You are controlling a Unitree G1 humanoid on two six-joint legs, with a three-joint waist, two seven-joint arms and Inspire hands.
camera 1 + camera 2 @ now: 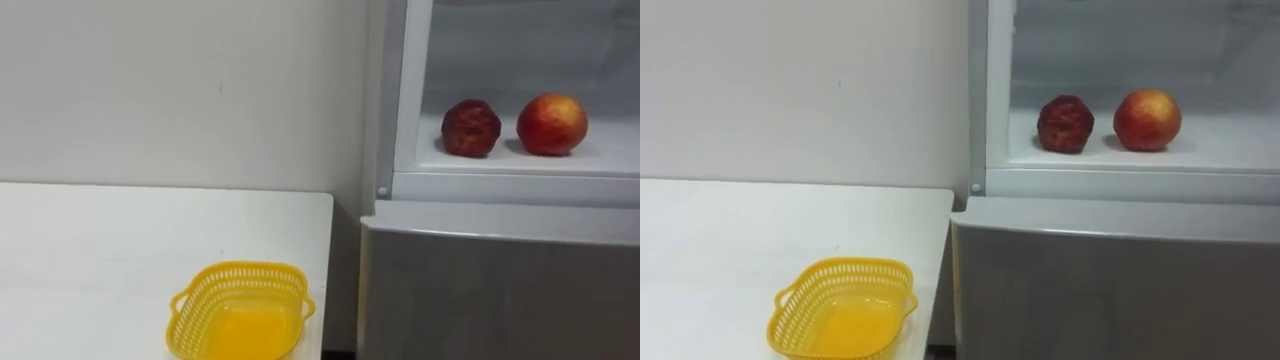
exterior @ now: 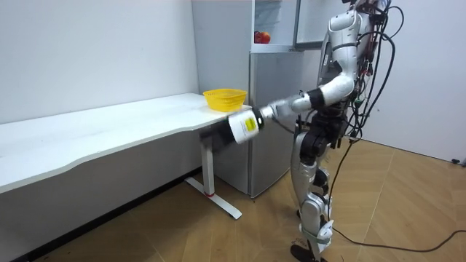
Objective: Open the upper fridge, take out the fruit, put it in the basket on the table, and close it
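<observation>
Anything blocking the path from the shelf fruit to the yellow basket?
Nothing visible. The upper compartment is open; the dark fruit and red fruit sit inside with nothing in front. The basket stands empty on the table, lower left of them.

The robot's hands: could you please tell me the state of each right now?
Left hand: cannot be told, held out beside the table.
Right hand: cannot be told.
</observation>
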